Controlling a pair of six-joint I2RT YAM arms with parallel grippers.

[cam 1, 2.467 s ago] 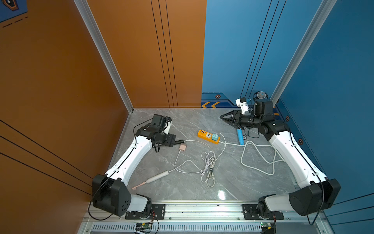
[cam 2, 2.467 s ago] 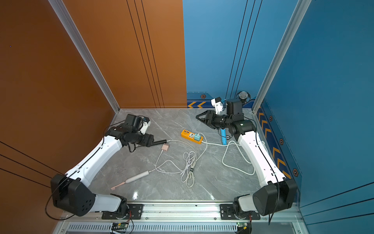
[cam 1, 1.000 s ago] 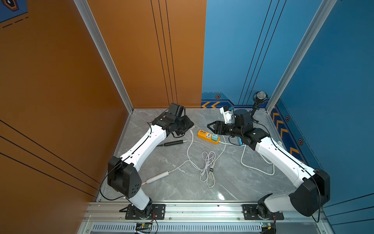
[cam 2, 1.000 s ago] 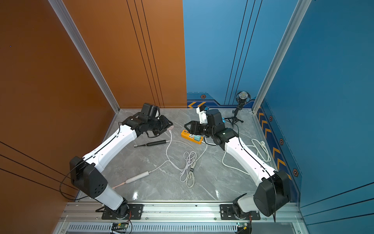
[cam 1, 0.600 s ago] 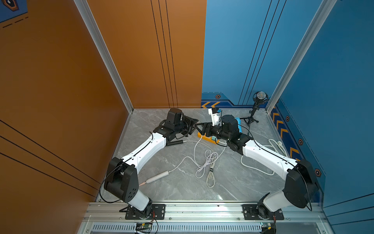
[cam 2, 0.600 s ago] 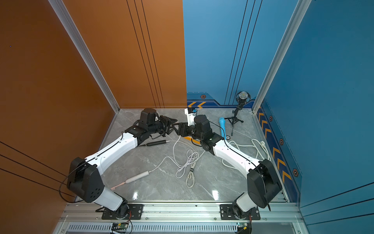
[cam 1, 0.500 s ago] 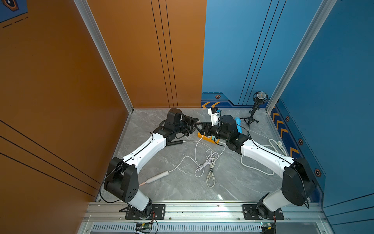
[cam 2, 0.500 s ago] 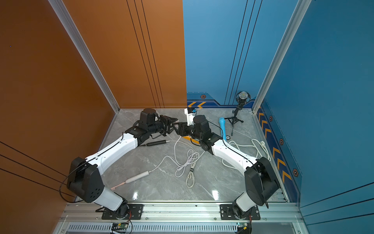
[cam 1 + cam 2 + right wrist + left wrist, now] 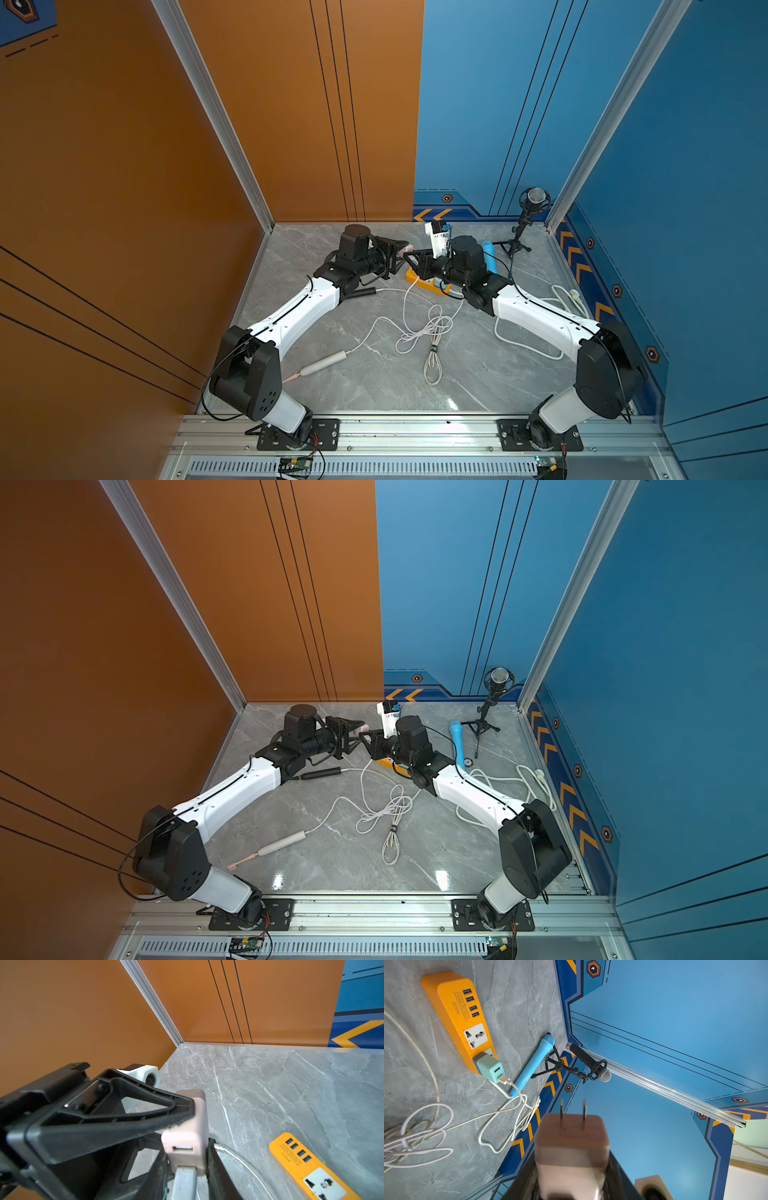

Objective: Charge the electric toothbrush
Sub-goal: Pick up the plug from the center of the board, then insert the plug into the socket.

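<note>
A white electric toothbrush (image 9: 322, 364) with a pink head lies on the floor near the left arm's base, and a white cable (image 9: 419, 332) runs from it. My left gripper (image 9: 397, 250) is shut on a pink charger adapter (image 9: 572, 1136), held above the floor with its two prongs pointing away. In the right wrist view my right gripper (image 9: 186, 1159) has both fingers around the same adapter (image 9: 187, 1126), and a USB plug (image 9: 184, 1182) sits in its lower port. The orange power strip (image 9: 424, 283) lies just below both grippers.
A teal adapter (image 9: 490, 1068) with a white cord is plugged into the strip's end. A blue microphone (image 9: 489, 257) lies behind the right arm. A black microphone on a tripod (image 9: 525, 220) stands in the back right corner. A black handle (image 9: 357, 293) lies under the left arm.
Both arms swung in from the sides and met above the power strip. The right gripper's fingers are now around, but not yet shut on, the adapter that the left gripper holds.
</note>
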